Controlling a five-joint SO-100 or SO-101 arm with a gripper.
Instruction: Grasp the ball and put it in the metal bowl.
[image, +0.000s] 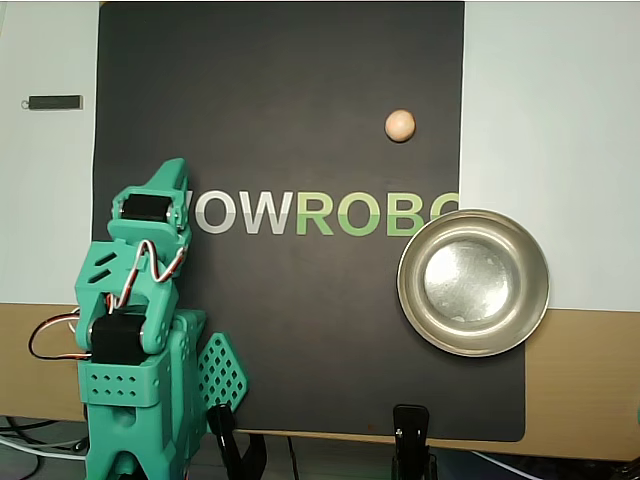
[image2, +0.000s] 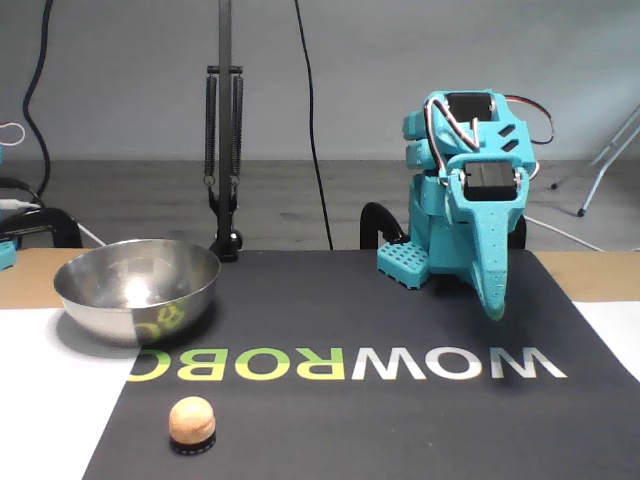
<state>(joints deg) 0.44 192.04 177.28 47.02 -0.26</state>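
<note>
The ball (image: 400, 125) lies alone on the black mat (image: 280, 90), at about 11 o'clock from the metal bowl (image: 473, 283) in the overhead view, well apart from it; the bowl overlaps the mat's right edge. The teal arm (image2: 465, 190) sits folded at its base, gripper (image2: 493, 305) pointing down, fingers together and holding nothing; white tabletop (image: 550, 120), grey floor behind.
</note>
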